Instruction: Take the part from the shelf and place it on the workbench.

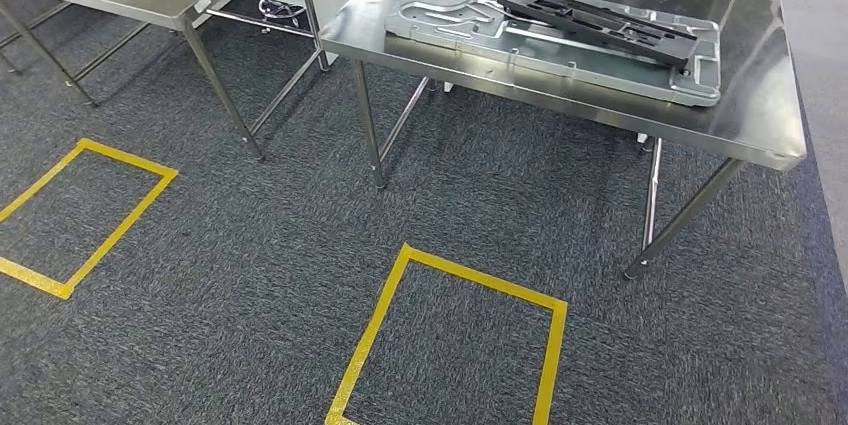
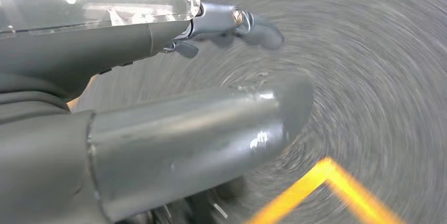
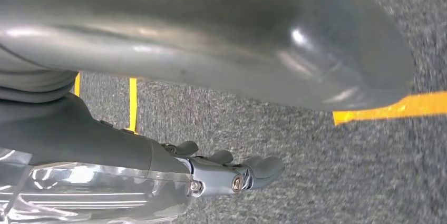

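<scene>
While both arms are hanging at the robot's sides, the left hand (image 2: 174, 129) is dangling over grey carpet (image 1: 250, 245) with thumb and fingers apart and nothing in them, and the right hand (image 3: 221, 76) is doing the same, spread and empty, above a strip of yellow tape (image 3: 390, 109). Well ahead of both hands, a steel table (image 1: 760, 125) is carrying a big silver plate (image 1: 450, 20), and a long black part (image 1: 600, 25) is lying on top of it; that looks like the task's part, though I'm only judging. No shelf is showing from where the head is looking.

The left wrist's view is smearing into swirls, so the arm or body is turning fast. My worry: a swinging arm could be clipping the table's edge or leg once the robot is closing in, and a rushed reach could be shoving the part across the plate.

No brand, label or writing is readable anywhere.
</scene>
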`<state>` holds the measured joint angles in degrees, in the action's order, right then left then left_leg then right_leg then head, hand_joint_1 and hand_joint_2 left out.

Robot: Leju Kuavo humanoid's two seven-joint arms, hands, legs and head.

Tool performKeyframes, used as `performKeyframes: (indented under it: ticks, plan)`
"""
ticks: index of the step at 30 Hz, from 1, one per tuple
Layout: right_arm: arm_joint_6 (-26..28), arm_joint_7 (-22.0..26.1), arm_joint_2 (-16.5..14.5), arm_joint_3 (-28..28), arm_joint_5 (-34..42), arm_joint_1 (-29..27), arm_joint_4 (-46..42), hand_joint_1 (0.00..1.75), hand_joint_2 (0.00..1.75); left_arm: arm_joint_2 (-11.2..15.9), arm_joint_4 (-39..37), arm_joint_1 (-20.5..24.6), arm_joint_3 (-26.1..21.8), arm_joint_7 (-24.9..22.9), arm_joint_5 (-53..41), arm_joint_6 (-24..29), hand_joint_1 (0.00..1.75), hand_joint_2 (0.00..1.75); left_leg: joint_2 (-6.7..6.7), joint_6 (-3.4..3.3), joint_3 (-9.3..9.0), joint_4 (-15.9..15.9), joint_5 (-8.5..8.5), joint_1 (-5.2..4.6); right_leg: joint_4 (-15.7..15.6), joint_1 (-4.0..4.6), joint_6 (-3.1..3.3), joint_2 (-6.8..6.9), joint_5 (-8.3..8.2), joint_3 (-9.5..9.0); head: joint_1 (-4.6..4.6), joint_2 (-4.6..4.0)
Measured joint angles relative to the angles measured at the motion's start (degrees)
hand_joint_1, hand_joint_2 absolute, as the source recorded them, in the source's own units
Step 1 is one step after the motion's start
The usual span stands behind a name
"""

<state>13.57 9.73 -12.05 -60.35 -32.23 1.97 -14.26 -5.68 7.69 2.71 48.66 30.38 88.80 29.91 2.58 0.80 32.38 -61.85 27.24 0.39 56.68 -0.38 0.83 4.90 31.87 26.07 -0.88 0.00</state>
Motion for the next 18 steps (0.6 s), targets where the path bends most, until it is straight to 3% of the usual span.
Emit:
performKeyframes:
  ticks: [2, 4, 6, 8, 9, 10, 11, 12, 14, 15, 17, 18]
  plan:
    - [-0.45, -0.25, -0.14, 0.06, -0.98, 0.15, 0.19, 0.0, 0.0, -0.3, 0.44, -0.05, -13.99, 0.27, 0.0, -0.83, 0.0, 0.0, 0.84, -0.81, -1.23, 2.69, 0.68, -0.47, 0.1, 0.25, -0.61, 0.98, 0.02, 0.07, 0.08, -0.01]
    - [-1.12, -1.0, -0.07, 0.34, -2.63, 0.52, 0.27, 0.0, 0.0, -0.37, 0.66, -0.16, -23.44, 0.67, 0.0, -1.81, 0.0, 0.0, 0.01, -1.62, -0.89, 3.43, 0.48, -0.33, 0.19, 0.35, -1.29, 1.17, 0.18, -0.07, 0.15, -0.01]
    - [-1.89, -1.96, 0.26, 0.77, -4.21, 0.64, 0.29, 0.0, 0.0, -0.35, 0.91, -0.11, -29.66, 0.81, 0.0, -2.36, 0.0, 0.0, -0.92, -2.56, -0.67, 4.04, -0.16, -0.03, 2.53, 0.24, -1.89, -1.3, 2.1, 0.92, 0.44, -0.01]
    - [-2.65, -3.11, 0.69, 1.35, -5.92, 0.47, 0.36, 0.0, 0.0, -0.29, 1.18, -0.01, -34.29, 0.66, -0.01, -2.96, 0.0, 0.0, -1.9, -3.19, -0.16, 4.21, -0.72, -0.04, 9.08, 0.04, -2.1, -4.06, 6.0, 4.11, 0.75, -0.01]
    - [-3.08, -3.87, 0.91, 1.76, -6.97, 0.37, 0.41, 0.0, 0.0, -0.23, 1.27, 0.0, -36.16, 0.43, -0.03, -3.34, 0.0, 0.0, -2.48, -3.3, 0.18, 4.18, -0.92, -0.1, 12.79, -0.01, -2.13, -4.48, 7.58, 5.96, 0.79, -0.01]
    - [-3.58, -4.7, 1.17, 2.23, -8.14, 0.26, 0.48, 0.0, 0.0, -0.11, 1.34, -0.04, -37.78, 0.09, -0.07, -3.74, 0.0, 0.0, -3.17, -3.3, 0.43, 4.12, -1.09, -0.16, 15.32, -0.03, -2.15, -4.61, 8.16, 7.27, 0.79, 0.0]
    - [-4.14, -5.5, 1.45, 2.77, -9.33, 0.17, 0.55, 0.0, 0.0, 0.03, 1.4, -0.09, -39.22, -0.35, -0.11, -4.11, 0.0, 0.0, -3.89, -3.24, 0.61, 4.02, -1.22, -0.19, 15.89, -0.03, -2.12, -4.69, 7.5, 7.66, 0.79, 0.0]
    - [-4.68, -6.19, 1.72, 3.29, -10.4, 0.08, 0.61, 0.0, 0.0, 0.23, 1.44, -0.12, -40.44, -0.83, -0.16, -4.46, 0.0, 0.0, -4.64, -3.15, 0.7, 3.89, -1.32, -0.21, 14.2, -0.03, -2.01, -4.86, 5.73, 6.98, 0.8, 0.0]
    - [-5.86, -7.26, 2.36, 4.29, -12.23, -0.09, 0.71, 0.0, 0.0, 0.63, 1.55, -0.15, -42.43, -1.83, -0.25, -5.2, 0.0, 0.0, -5.98, -2.9, 0.84, 3.53, -1.45, -0.3, 6.8, 0.0, -1.53, -6.48, 1.35, 3.77, 0.85, -0.01]
    - [-6.45, -7.65, 2.65, 4.7, -12.92, -0.15, 0.75, 0.0, 0.0, 0.94, 1.62, -0.11, -43.23, -2.29, -0.37, -5.55, 0.0, 0.0, -6.54, -2.68, 1.02, 3.32, -1.54, -0.38, 3.61, -0.04, -1.32, -7.51, -0.01, 2.52, 0.84, -0.01]
    - [-7.5, -8.24, 3.14, 5.54, -14.14, -0.14, 0.8, 0.0, 0.0, 1.69, 1.73, -0.11, -44.49, -3.16, -0.74, -6.26, 0.0, 0.0, -7.52, -1.96, 1.51, 3.17, -1.9, -0.43, 0.89, 0.09, -0.96, -8.69, -0.75, 1.77, 0.82, -0.02]
    - [-7.92, -8.44, 3.33, 5.97, -14.67, -0.08, 0.82, 0.0, 0.0, 2.14, 1.76, -0.18, -45.03, -3.51, -0.96, -6.59, 0.0, 0.0, -8.03, -1.55, 1.73, 3.22, -2.15, -0.39, 0.72, 0.11, -0.79, -8.27, -0.95, 1.86, 0.82, -0.01]
